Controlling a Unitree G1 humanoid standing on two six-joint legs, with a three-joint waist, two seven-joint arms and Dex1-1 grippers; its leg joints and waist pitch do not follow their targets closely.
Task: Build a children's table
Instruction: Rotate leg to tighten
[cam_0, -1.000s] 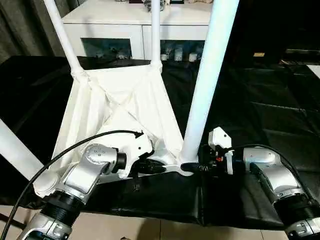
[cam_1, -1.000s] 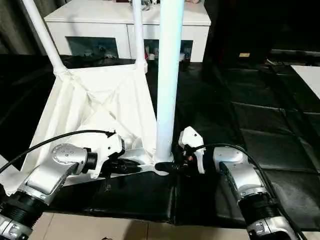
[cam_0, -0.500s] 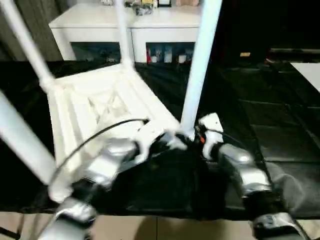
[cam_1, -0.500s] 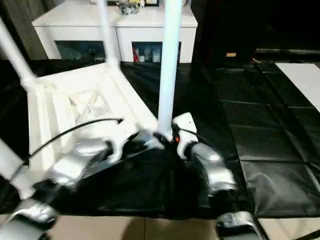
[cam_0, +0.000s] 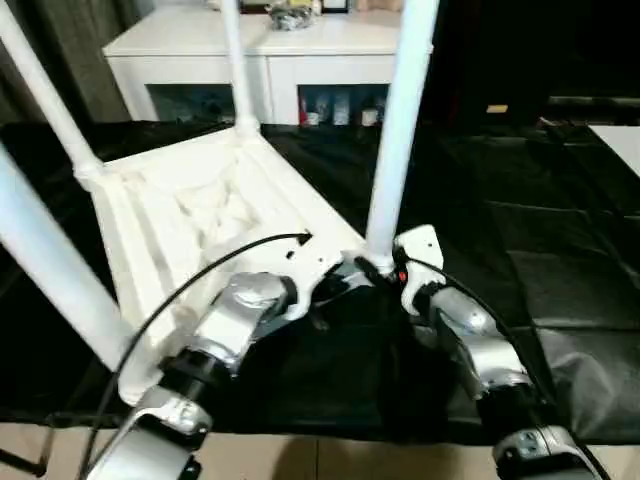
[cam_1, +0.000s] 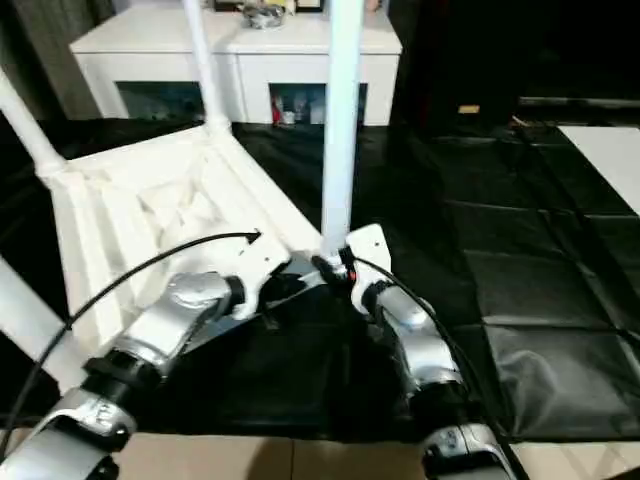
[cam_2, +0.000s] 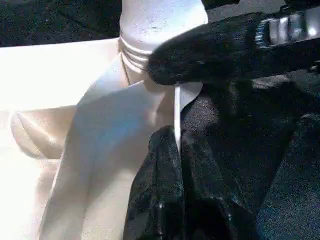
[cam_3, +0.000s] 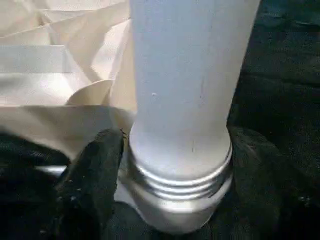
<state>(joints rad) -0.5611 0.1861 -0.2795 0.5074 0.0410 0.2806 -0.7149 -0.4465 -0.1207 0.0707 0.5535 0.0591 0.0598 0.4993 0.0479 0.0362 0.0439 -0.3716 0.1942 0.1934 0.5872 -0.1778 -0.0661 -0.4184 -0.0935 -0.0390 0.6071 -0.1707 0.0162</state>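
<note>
Table (cam_0: 190, 215) is lying upside down on the black mat (cam_0: 520, 230), legs up. Left hand (cam_2: 177, 150) is pinching the top's thin edge beside the near leg (cam_0: 395, 130). Right hand (cam_3: 172, 170) is straddling that leg's base, fingers wide on either side.

White cabinet (cam_0: 270, 55) behind black floor mats (cam_0: 560, 230).

I see the white children's table (cam_0: 200, 215) upside down on black sheeting, ribbed underside facing up. Its four tapered legs (cam_0: 398, 130) stand in the corner sockets.
</note>
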